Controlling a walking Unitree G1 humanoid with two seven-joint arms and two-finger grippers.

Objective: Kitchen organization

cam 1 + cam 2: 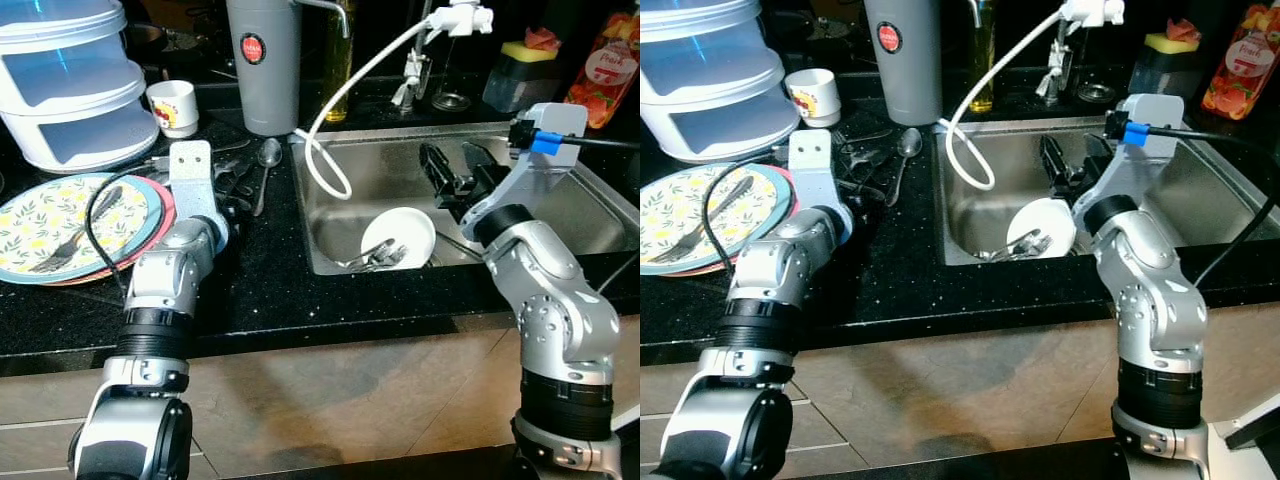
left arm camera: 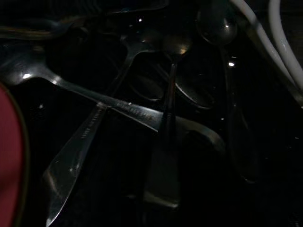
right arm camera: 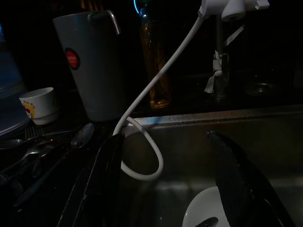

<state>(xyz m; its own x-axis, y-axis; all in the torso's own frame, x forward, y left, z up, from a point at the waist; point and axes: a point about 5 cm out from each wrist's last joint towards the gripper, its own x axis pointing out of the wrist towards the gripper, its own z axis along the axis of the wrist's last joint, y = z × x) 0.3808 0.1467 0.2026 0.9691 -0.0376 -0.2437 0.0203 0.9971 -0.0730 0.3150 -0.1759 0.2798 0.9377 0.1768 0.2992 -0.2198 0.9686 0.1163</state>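
My right gripper (image 1: 452, 172) hangs over the steel sink (image 1: 600, 200), its jaws spread wide and empty, above a white plate (image 1: 400, 232) leaning among cutlery in the basin. My left gripper (image 1: 232, 190) is low over the heap of spoons (image 2: 156, 113) on the black surface (image 1: 270, 290) (whether its jaws are parted I cannot tell), beside the patterned plates (image 1: 60, 225).
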